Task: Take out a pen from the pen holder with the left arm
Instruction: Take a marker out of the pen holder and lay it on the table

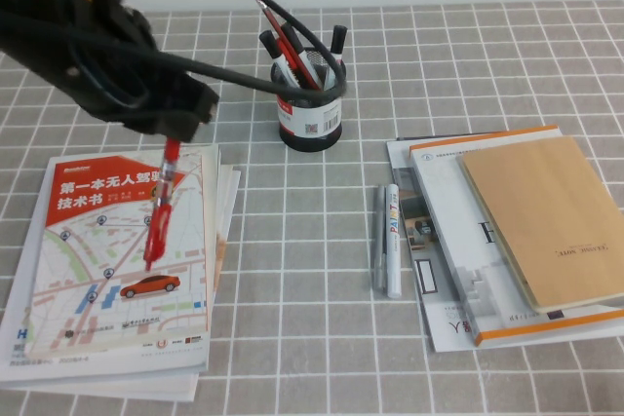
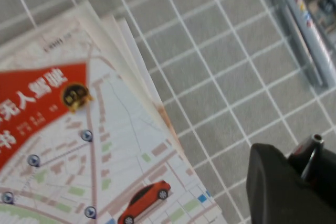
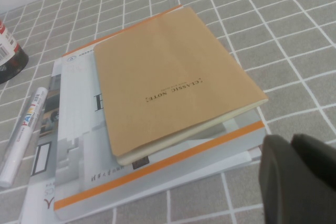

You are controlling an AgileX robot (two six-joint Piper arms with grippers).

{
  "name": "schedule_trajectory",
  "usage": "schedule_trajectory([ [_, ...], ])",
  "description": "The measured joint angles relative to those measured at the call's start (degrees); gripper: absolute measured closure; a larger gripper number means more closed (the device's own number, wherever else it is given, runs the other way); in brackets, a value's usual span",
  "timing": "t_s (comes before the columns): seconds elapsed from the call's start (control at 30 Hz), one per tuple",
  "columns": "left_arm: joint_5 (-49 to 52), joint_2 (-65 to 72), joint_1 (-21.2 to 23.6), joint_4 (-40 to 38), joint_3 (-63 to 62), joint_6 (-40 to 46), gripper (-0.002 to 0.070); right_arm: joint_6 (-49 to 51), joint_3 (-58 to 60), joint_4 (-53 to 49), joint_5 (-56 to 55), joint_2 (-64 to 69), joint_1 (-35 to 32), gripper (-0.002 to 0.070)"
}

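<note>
Grey tiled tabletop point(image 1: 292, 270). The left gripper point(image 1: 178, 129) is clamped on the upper end of a red pen point(image 1: 159, 211), which points down over the map booklet point(image 1: 107, 280), well apart from the pen holder point(image 1: 310, 114). The right gripper point(image 3: 294, 153) sits just beside the brown notebook point(image 3: 168, 72).

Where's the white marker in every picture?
High view: white marker lies mid-table beside the booklets; left end effector holds a red pen over the map book.
Left wrist view: marker beside a grey pen, away from the map book.
Right wrist view: marker across the booklets from the right end effector.
Shared landmark: grey checked tablecloth.
</note>
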Motion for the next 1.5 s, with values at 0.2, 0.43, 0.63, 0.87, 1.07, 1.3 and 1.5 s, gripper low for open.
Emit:
schedule_trajectory([
  [0.2,-1.3,6.7,-4.4,2.0,0.0,-2.7,0.0608,0.0,0.0,0.0,0.0,0.0,0.0,0.0689],
  [0.43,-3.2,17.4,-6.1,-1.1,-4.2,-4.4,0.0608,0.0,0.0,0.0,0.0,0.0,0.0,0.0689],
  [0.63,-2.2,26.3,-7.6,-2.1,-13.3,-5.6,0.0608,0.0,0.0,0.0,0.0,0.0,0.0,0.0689],
  [0.87,-0.5,38.5,-9.0,-4.3,-27.5,-7.7,0.0608,0.0,0.0,0.0,0.0,0.0,0.0,0.0689],
  [1.07,-0.3,45.8,-9.6,-7.8,-35.2,-9.7,0.0608,0.0,0.0,0.0,0.0,0.0,0.0,0.0689],
  [1.3,-0.3,49.6,-9.6,-10.3,-37.2,-10.5,0.0608,0.0,0.0,0.0,0.0,0.0,0.0,0.0689],
  [1.5,-0.3,51.0,-9.7,-12.1,-37.2,-11.6,0.0608,0.0,0.0,0.0,0.0,0.0,0.0,0.0689],
])
